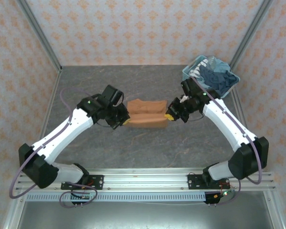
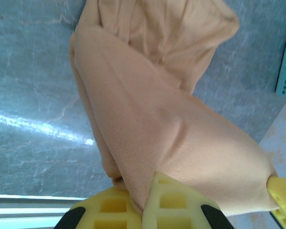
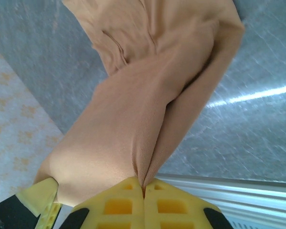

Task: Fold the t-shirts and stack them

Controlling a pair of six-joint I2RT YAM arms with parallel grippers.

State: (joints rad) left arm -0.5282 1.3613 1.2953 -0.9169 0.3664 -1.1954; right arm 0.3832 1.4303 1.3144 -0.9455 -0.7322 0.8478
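Grey table | left hand, right hand each clamp orange-tan t-shirt ends

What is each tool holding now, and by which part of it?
Both hold the orange-tan t-shirt. The left tool pinches a bunched fold at its left end, the right tool one at its right end. Whether hem or sleeve is unclear.

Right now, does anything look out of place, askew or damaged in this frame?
Nothing damaged or spilled. The orange-tan t-shirt is bunched between the left gripper and right gripper, jaws shut on its ends. In the light-blue basket, dark blue shirts lie crumpled, heaped above the rim.
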